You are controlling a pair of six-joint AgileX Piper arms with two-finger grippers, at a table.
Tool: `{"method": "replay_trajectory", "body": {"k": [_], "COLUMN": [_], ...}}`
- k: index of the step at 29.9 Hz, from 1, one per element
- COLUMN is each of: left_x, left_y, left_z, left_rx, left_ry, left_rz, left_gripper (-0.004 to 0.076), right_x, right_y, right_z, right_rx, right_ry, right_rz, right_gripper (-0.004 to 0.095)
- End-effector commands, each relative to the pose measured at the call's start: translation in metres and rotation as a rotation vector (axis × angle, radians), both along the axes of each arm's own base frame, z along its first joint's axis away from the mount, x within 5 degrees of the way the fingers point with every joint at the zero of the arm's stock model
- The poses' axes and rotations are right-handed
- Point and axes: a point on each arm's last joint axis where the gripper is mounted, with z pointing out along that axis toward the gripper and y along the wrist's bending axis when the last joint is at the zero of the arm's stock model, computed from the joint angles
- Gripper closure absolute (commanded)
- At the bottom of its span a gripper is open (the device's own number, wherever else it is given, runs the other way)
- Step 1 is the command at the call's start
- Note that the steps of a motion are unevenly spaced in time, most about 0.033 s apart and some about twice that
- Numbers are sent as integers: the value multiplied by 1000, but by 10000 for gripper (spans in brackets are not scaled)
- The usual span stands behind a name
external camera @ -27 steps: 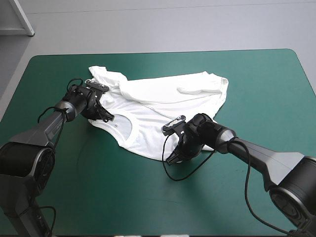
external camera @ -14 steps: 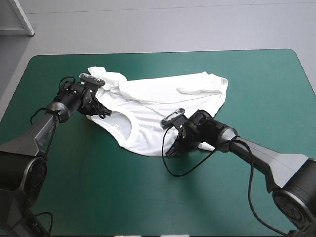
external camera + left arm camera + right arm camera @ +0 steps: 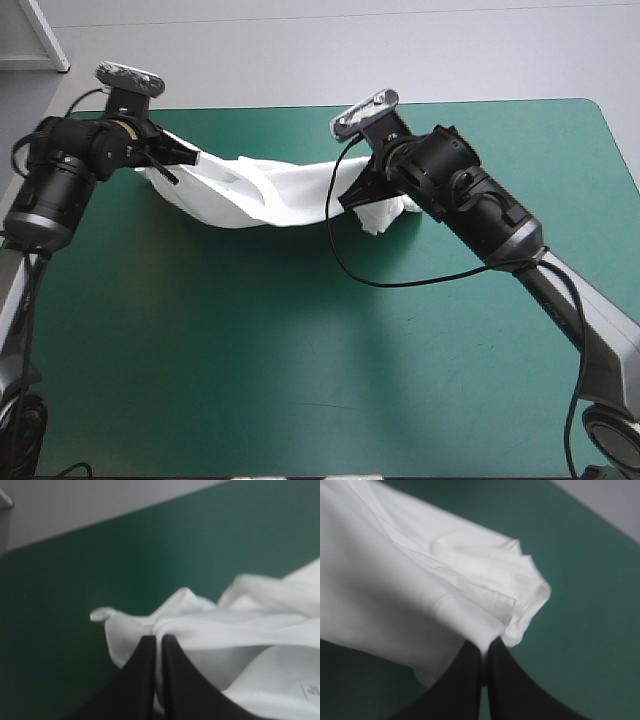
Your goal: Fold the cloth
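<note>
High: T-shirt slung between left gripper and right gripper, sagging over the table's far half.
Left wrist: fingers pinched on a hem, cloth bunched ahead.
Right wrist: fingers clamped on an edge, cloth spreading ahead.

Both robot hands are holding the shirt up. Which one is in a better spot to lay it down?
Probably the right. Both hands pinch the T-shirt, but the right hand hangs nearer the table's middle, while the left hand sits by its far left corner.
</note>
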Motion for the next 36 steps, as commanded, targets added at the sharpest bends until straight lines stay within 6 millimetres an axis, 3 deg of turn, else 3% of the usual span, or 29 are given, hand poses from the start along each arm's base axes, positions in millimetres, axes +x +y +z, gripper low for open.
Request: {"method": "replay_trajectory", "body": {"k": [1,4,10,15,20,26,29,33,36], "left_x": [-41,-66,-108,-148,-187,-224,-233,-228,-213], "left_y": [5,8,15,22,28,32,30,29,26], "left_z": [82,123,180,221,250,269,272,271,267], "left_rx": [-52,-69,-68,-95,-122,-106,-108,-101,-78], "left_ry": [-269,-389,-556,-739,-888,-1020,-1047,-1036,-1003], "left_rz": [-38,-62,-79,-77,-79,-121,-161,-164,-162], "left_gripper": [702,704,705,705,705,705,705,705,705], "right_x": [-24,-38,-72,-102,-130,-152,-156,-151,-139], "right_y": [-27,-42,-76,-100,-118,-127,-127,-121,-110], "right_z": [78,115,177,210,233,249,254,254,250], "right_rx": [93,140,229,310,407,487,520,521,504], "right_ry": [-230,-332,-560,-694,-813,-939,-980,-987,-986], "right_rz": [0,-10,-21,-6,34,112,148,160,168], "right_gripper": [925,925,925,925,925,925,925,925,925]}}
